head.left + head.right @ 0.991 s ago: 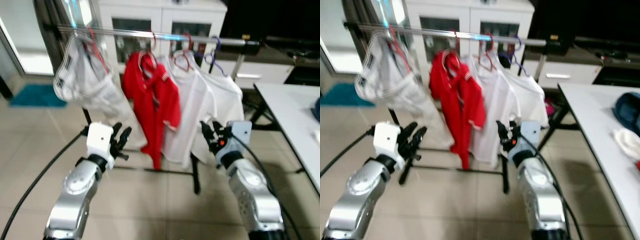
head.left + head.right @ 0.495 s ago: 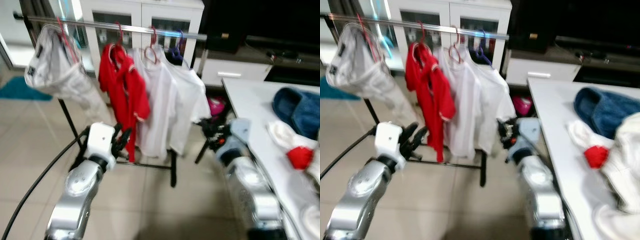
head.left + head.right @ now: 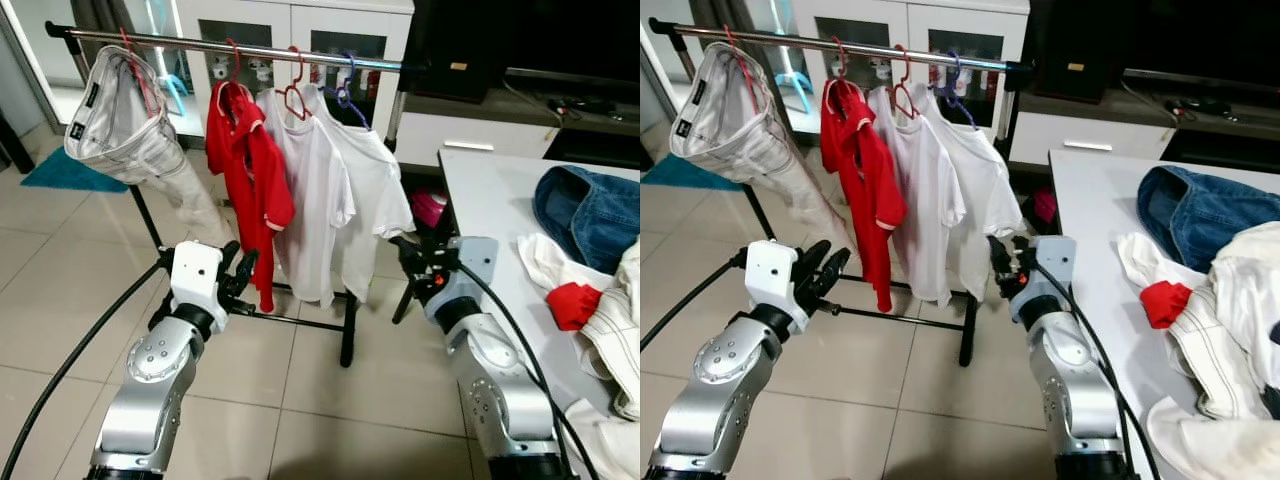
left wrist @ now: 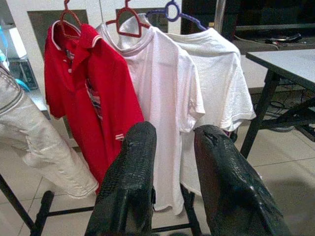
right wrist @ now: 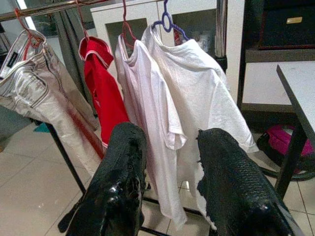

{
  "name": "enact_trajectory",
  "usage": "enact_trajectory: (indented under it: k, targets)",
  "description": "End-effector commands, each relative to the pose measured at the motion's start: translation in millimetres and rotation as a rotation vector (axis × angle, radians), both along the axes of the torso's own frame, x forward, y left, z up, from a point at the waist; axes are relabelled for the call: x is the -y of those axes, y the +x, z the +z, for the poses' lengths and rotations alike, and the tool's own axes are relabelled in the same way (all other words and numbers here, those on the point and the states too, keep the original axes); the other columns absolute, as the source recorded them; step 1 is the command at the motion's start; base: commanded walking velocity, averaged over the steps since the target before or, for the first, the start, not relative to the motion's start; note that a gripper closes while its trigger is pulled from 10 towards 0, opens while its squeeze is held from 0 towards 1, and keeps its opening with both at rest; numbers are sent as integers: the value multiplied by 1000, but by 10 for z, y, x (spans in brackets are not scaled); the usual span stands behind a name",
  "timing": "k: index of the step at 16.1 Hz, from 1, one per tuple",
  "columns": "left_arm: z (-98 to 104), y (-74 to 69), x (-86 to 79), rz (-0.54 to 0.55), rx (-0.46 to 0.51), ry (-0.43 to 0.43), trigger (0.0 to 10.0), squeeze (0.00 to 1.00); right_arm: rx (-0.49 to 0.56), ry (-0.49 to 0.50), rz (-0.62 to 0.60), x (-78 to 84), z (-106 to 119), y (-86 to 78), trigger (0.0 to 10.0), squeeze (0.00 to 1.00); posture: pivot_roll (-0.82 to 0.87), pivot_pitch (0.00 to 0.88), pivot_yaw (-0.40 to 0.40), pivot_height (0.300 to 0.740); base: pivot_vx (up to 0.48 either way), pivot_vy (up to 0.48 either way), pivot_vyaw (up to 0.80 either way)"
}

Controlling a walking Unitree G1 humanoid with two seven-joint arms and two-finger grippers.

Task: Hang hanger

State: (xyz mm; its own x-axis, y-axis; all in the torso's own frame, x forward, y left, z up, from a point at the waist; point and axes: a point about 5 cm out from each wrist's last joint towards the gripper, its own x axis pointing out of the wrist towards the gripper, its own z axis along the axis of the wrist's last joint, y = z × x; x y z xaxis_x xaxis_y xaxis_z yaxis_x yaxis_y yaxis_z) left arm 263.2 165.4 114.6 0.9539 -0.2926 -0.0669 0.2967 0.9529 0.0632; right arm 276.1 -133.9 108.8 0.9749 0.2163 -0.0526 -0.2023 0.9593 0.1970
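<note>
Clothes rail: four hangers hooked on, purple hanger last, nearest the table. View has swung tableward since a second ago; rail garments unmoved. Left gripper and right gripper released, empty, below the rail; laundry heap likely next.

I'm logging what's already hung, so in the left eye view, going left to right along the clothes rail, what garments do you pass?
Light grey trousers → red polo shirt with white-trimmed collar → white T-shirt on a red hanger → white T-shirt on a purple hanger.
</note>
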Motion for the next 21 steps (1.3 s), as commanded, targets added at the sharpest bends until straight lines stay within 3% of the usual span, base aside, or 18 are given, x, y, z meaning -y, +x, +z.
enact_trajectory:
  k: [1, 11, 21]
  targets:
    - [61, 15, -6, -12, 26, -2, 10000, 0, 25, -3, -19, 18, 51, 46, 10000, 0, 23, 0, -38, 740, 315, 0, 0]
    - [131, 66, 1, -22, 57, 0, 10000, 0, 63, 4, -92, 75, 119, 131, 10000, 0, 28, 0, -37, 740, 382, 0, 0]
    - [116, 62, 28, -50, 52, 8, 10000, 0, 96, -28, -57, 9, 172, 170, 10000, 0, 29, 0, -39, 740, 390, 0, 49]
